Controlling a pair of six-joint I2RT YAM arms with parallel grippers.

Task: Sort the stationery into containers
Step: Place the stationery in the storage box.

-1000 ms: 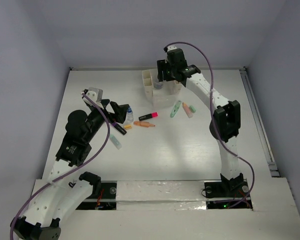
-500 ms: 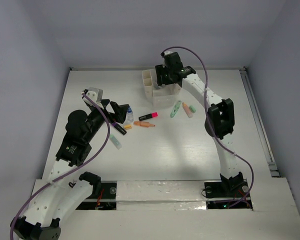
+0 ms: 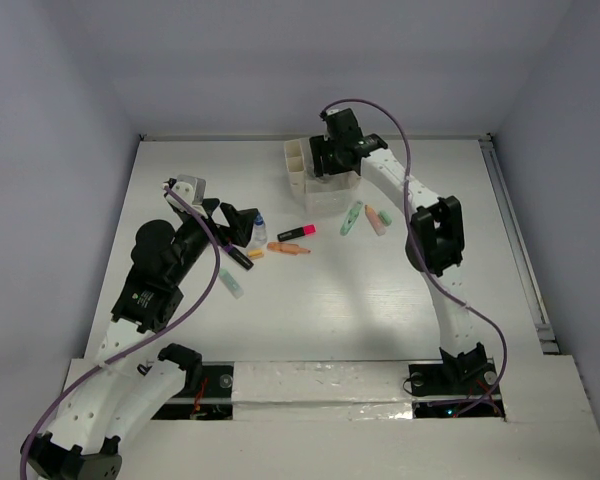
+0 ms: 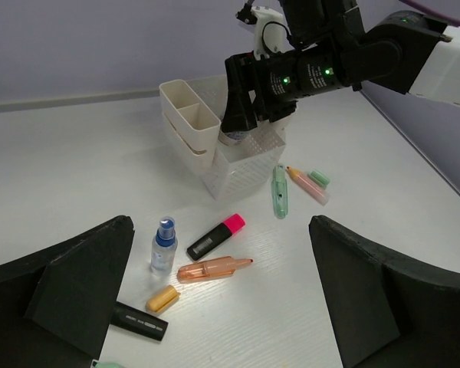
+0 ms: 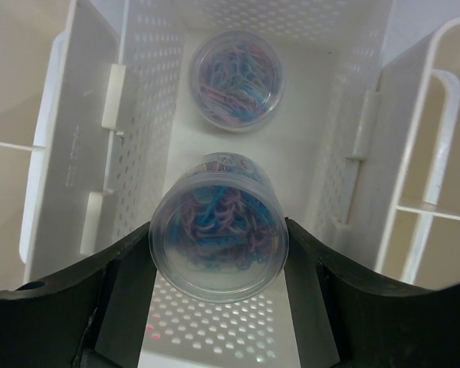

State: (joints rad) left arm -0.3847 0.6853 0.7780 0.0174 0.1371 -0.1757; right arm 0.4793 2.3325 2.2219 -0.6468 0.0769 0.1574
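Clear round lidded tub of blue and pink paper clips [image 5: 218,238] is hanging inside the big perforated middle compartment of the white plastic desk organizer [image 5: 149,92]; can't tell if it's touching the floor. Second matching tub [image 5: 236,79] is sitting on that compartment's floor, further in, apart from the first.

Right gripper [image 5: 218,276] is clamping the first tub by its sides, jaws roughly half spread (one pad each side).

Left gripper [image 4: 226,291] is hovering with jaws fully spread, holding nothing, above the loose items lying on the white table [image 4: 77,169]:
- small blue-capped bottle [image 4: 163,244], upright
- pink-black marker [image 4: 216,236], just beside it
- orange marker [image 4: 213,268]
- black marker [image 4: 138,320]

Mint green marker [image 4: 279,192] and peach marker [image 4: 307,184] are lying near the organizer.
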